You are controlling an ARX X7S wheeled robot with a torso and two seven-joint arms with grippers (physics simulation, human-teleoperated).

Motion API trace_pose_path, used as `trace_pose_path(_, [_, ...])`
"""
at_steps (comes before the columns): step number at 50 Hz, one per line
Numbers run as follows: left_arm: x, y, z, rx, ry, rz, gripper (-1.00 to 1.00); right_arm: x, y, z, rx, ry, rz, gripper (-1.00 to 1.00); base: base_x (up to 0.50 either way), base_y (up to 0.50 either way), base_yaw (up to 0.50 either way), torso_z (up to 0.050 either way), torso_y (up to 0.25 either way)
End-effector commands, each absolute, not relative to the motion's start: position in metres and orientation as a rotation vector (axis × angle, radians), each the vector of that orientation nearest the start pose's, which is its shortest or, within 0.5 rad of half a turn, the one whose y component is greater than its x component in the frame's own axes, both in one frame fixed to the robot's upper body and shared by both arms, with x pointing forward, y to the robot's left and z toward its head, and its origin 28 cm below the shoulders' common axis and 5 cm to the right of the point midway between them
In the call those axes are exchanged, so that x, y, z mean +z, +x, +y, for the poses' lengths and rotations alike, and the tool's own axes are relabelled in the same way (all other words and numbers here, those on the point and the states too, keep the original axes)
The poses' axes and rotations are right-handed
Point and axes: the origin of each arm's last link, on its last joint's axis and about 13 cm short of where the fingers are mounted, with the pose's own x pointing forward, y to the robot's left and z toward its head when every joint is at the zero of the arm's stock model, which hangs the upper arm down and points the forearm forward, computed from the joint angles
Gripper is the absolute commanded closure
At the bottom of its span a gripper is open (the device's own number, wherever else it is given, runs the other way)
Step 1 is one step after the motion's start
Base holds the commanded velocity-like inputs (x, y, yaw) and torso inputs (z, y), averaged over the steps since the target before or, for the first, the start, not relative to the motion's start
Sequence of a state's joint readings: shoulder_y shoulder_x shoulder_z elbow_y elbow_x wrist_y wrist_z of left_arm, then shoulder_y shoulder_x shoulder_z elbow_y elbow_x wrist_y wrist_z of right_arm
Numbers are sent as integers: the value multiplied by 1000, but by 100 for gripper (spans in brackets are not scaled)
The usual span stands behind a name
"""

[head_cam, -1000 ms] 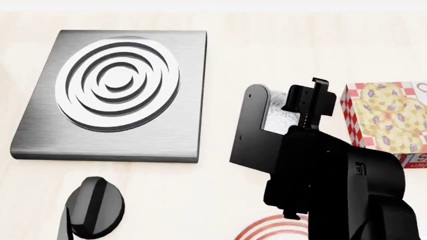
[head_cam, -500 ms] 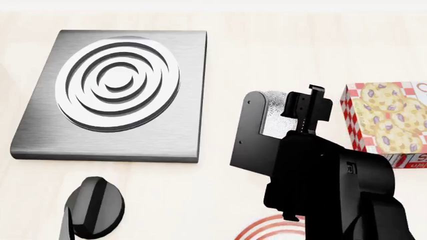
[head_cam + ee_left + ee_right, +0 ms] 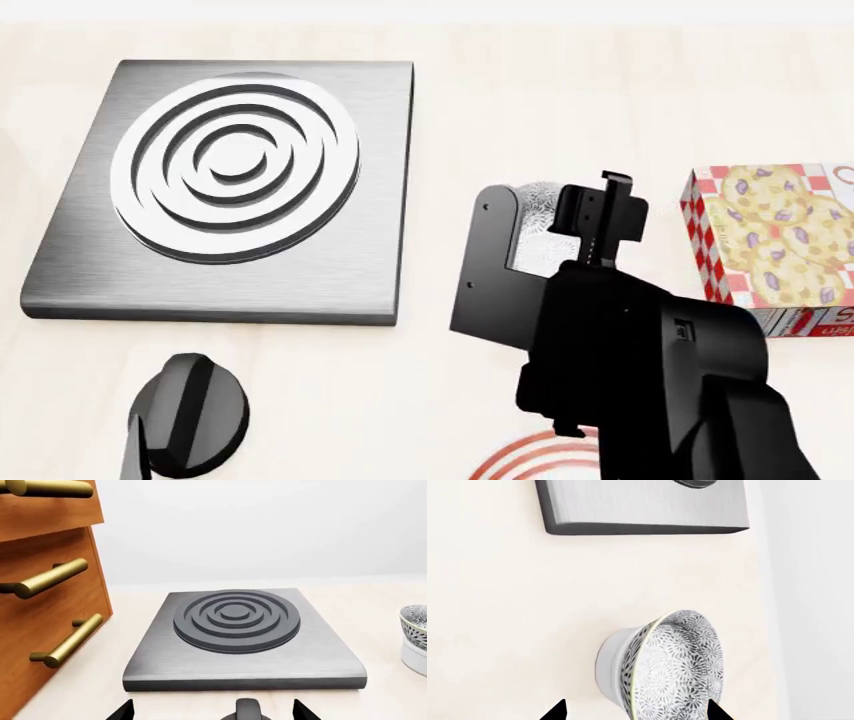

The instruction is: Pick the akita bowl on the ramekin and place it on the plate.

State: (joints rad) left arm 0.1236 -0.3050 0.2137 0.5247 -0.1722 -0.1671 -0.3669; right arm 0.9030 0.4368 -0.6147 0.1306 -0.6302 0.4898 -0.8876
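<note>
Head view. Pale cream counter (image 3: 441, 90), matte. The right gripper (image 3: 561, 225) hangs over the akita bowl (image 3: 545, 205); only a speckled sliver of the bowl shows between its black plates, so whether the jaws touch it I cannot tell. Well off to the gripper's left lies a brushed grey metal burner slab (image 3: 227, 190) with raised concentric rings. Just to its right stands a red-checked box (image 3: 774, 240) printed with biscuits. Nearer the robot, beneath the arm, red rings of the plate (image 3: 541, 462) show. A dark round knob (image 3: 194, 410) sits at lower left.

Left wrist view. Left gripper (image 3: 212, 711): two black fingertips spread wide, nothing between them. Ahead of it is the slab (image 3: 240, 640); beyond that a plain pale wall (image 3: 267, 525). To one side is a wooden drawer front (image 3: 47, 605) with brass bar handles. At the far edge, the bowl (image 3: 415, 622) rests on the white ramekin (image 3: 417, 657).

Right wrist view. Fingertips spread apart, flanking the bowl (image 3: 677, 667), which sits in the straight-sided ramekin (image 3: 610, 662); contact not discernible. Bowl interior carries a dense grey floral speckle. Slab edge (image 3: 640, 510) lies beyond.
</note>
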Motion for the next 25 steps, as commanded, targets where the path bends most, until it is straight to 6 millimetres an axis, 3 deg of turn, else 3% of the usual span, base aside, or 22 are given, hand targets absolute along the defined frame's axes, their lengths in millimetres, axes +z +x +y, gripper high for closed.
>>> trace_pose_path(1, [82,174,210,45,48,-179,-100,210,357,-155,573,-1266,293,-100,0,0,0,0,0])
trace_pose_path(25, [81,174,210,44,49,-178,-100,203,364,-158,550,-1256,310,-100,0,0,0,0,0])
